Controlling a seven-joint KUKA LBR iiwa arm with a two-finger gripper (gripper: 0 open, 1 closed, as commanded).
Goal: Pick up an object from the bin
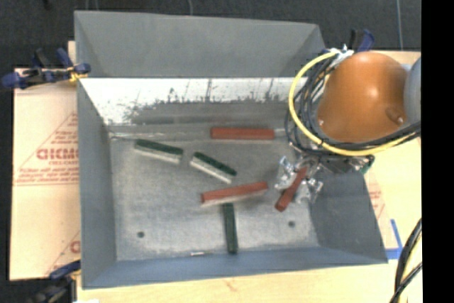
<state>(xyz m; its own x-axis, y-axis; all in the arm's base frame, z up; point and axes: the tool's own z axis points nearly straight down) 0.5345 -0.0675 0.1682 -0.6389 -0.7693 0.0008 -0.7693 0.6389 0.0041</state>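
grey metal bin (99, 174), arm in from the right, orange domed wrist cover (362, 96) above the right wall, cables looped round it, wrist pointing down at the floor's right side. the gripper (296, 183) is clamped on a short red-brown flat stick (284, 201), tilted, lower end toward the front. Nearest: second red-brown stick (234, 193) just left, dark green stick (230, 228) nearer the front wall.

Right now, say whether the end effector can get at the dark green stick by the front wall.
Probably not yet: the end effector has a red stick between its fingers. The dark green stick lies uncovered.
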